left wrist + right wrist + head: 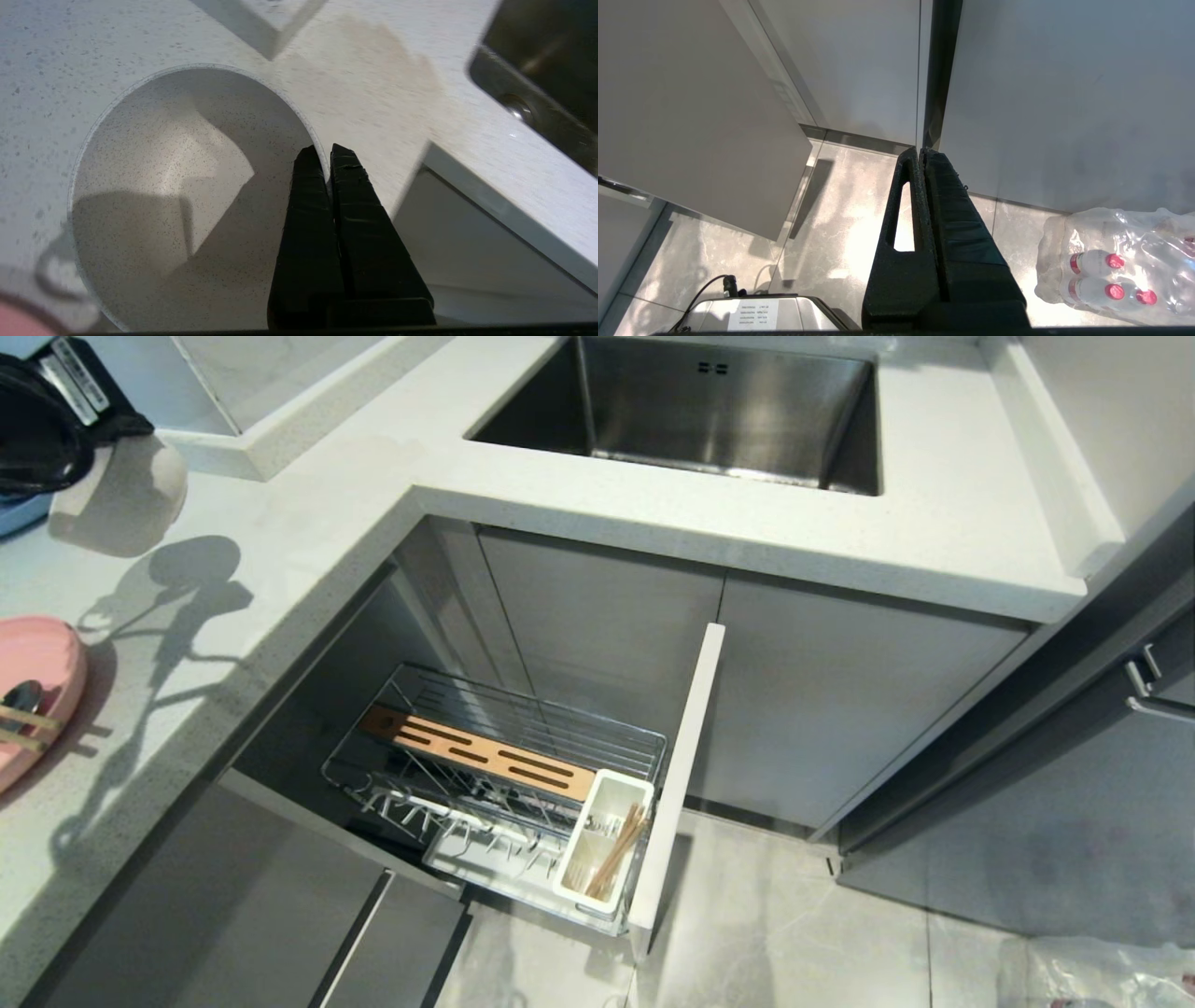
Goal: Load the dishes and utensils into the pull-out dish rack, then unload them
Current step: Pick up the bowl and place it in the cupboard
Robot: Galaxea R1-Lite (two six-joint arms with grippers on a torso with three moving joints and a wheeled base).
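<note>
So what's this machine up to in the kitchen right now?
It is loading dishes into the pull-out chrome wire dish rack under the counter. Its left gripper is pinched shut on the rim of a small cream-white round bowl above the white speckled countertop. A pair of light wooden chopsticks already stands in the rack's white utensil cup. The salmon-pink round plate waits on the counter. The right gripper hangs shut, idle, above the floor.

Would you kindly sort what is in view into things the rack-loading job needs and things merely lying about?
Job:
- cream bowl, its rim pinched by the left gripper
- pink plate, spoon on it
- chopsticks in the utensil cup
- dish rack

Lying about:
- sink
- bottle pack on the floor
</note>
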